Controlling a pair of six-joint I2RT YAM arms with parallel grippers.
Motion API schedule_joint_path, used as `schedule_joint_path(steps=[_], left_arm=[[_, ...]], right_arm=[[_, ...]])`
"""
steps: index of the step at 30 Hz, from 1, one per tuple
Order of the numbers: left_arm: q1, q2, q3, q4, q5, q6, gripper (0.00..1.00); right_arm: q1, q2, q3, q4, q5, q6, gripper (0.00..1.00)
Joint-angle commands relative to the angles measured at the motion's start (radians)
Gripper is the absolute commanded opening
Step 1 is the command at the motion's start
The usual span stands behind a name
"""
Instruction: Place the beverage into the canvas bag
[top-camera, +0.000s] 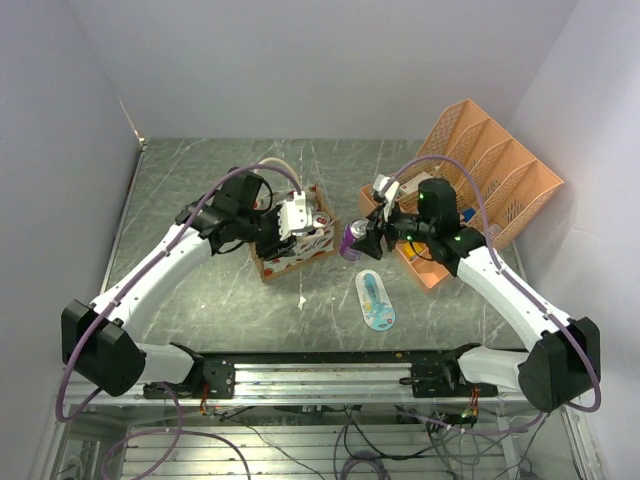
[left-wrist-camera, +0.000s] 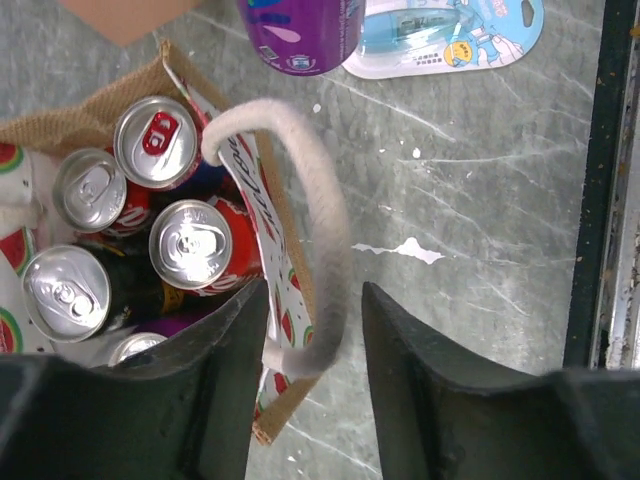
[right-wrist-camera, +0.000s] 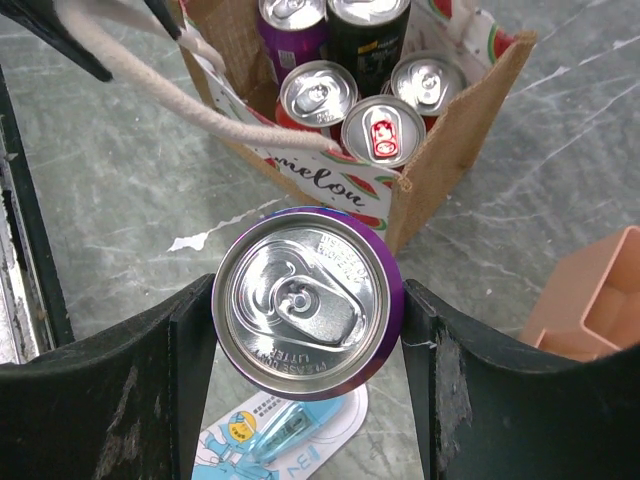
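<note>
Seen from above, the right claw (right-wrist-camera: 305, 310) clamps the purple can (top-camera: 352, 240) just at the canvas bag's (right-wrist-camera: 450, 140) 3 o'clock. The left claw (left-wrist-camera: 315, 300) straddles its white handle (left-wrist-camera: 325, 220), grip unclear. The packed cans (left-wrist-camera: 190, 240) inside risk blocking or tipping the purple can

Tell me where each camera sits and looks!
Top external: above and behind the arms, looking down at the table; both arms show, left gripper at the canvas bag, right gripper holding the purple can.
Left wrist: on the left arm, looking down past its fingers at the bag's white handle and cans inside.
Right wrist: on the right arm, looking down at the purple can's top between its fingers.
Shared: both wrist views show bag and purple can.
</note>
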Motion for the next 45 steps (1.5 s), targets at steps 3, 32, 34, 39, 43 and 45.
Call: schedule_joint_path(steps=[3,32,34,39,43,45], left_arm=[[-0.035,0.001,0.045,0.043,0.09,-0.015,0.28],[-0.08,-0.003,0.062,0.031,0.263,-0.097,0.24],[-0.08,-0.024,0.044,0.031,0.24,-0.082,0.32],[-0.08,-0.064,0.012,0.008,0.181,-0.034,0.57],[-0.074,-0.106,-0.002,-0.004,0.137,-0.014,0.68],[-0.064,-0.13,-0.014,-0.001,0.131,-0.014,0.71]], right_arm=[[-0.007,-0.023,0.143,-0.037,-0.003,-0.057,0.0],[0.185,0.492,0.691,0.033,-0.223,0.167,0.0],[0.204,0.515,0.697,0.029,-0.237,0.166,0.0],[0.236,0.558,0.693,0.03,-0.257,0.169,0.0],[0.248,0.58,0.673,0.045,-0.251,0.169,0.0],[0.25,0.59,0.67,0.048,-0.254,0.172,0.0]])
